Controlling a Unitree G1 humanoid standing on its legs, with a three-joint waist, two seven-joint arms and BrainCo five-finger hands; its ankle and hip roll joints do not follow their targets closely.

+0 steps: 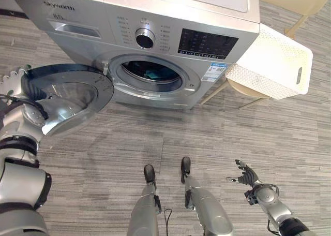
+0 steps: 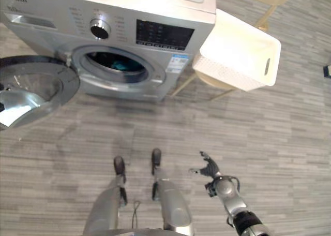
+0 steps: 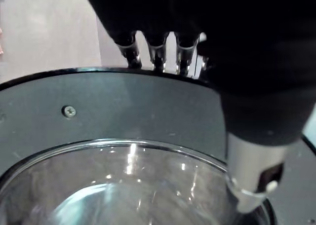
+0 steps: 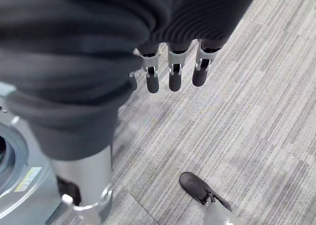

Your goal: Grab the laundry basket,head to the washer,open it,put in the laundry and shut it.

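Note:
The silver front-loading washer (image 1: 155, 18) stands with its round door (image 1: 67, 99) swung wide to the left. Teal laundry (image 1: 152, 73) lies inside the drum. My left hand (image 1: 11, 82) is at the door's outer rim (image 3: 123, 74), on its inner side above the glass bowl. My right hand (image 1: 248, 176) hangs low over the floor at the right, open, its fingers (image 4: 170, 77) straight and holding nothing. The white perforated laundry basket (image 1: 274, 60) rests tilted on a wooden stool just right of the washer, and nothing shows inside it.
Grey striped floor (image 1: 232, 132) stretches in front of the washer. The wooden stool's legs (image 1: 212, 93) stand close to the washer's right front corner. The open door reaches out over the floor at the left.

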